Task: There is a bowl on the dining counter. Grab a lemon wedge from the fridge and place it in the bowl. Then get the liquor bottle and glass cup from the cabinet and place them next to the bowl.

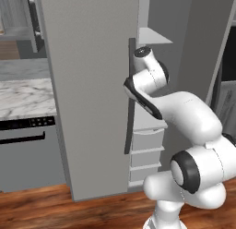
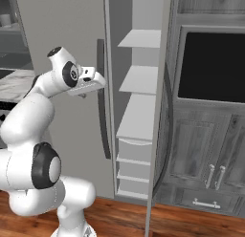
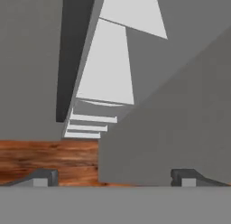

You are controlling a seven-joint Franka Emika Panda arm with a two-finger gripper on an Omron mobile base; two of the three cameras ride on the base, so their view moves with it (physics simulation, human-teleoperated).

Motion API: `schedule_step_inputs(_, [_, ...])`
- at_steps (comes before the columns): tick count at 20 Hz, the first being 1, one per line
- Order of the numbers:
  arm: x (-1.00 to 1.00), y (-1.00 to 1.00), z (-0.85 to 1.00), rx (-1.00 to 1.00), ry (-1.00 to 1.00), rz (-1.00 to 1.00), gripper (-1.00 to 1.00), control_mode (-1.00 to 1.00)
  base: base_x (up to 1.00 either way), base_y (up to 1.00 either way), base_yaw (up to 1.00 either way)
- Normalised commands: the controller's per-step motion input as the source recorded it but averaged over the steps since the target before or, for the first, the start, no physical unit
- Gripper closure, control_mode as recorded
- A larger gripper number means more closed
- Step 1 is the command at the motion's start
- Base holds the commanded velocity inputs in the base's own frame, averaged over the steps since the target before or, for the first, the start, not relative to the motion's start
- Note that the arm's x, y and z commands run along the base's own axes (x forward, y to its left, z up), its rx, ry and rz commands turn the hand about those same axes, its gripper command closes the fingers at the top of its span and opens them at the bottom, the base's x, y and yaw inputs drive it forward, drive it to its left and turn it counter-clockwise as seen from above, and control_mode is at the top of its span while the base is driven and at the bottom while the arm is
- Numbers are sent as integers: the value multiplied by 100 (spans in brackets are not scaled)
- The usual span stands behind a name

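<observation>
The tall grey fridge stands with its right door wide open, and the gap shows white shelves and drawers. My gripper is open with nothing between its fingertips. It looks down the gap past the left door's long dark handle to the wooden floor. In the right base view my hand is just left of that handle, at mid height. No lemon wedge can be made out on the shelves. The bowl, dining counter, liquor bottle and glass cup are out of view.
The right fridge door stands edge-on beside the gap. Right of it is a black oven window above dark wood-grain fronts. Left of the fridge, a marble counter tops a grey appliance.
</observation>
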Motion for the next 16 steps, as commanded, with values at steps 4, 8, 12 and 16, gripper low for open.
schedule_step_inputs(4, [0, 41, 0, 12, -27, 1, -100, -100, 0, 0, 0])
schedule_step_inputs(8, [5, 1, 0, 14, -25, 0, -100, -100, 0, 0, 0])
schedule_step_inputs(12, [36, 0, 0, 15, -11, 0, -100, -100, 0, 0, 0])
schedule_step_inputs(16, [63, 0, 0, 18, -1, 1, -100, -100, 0, 0, 0])
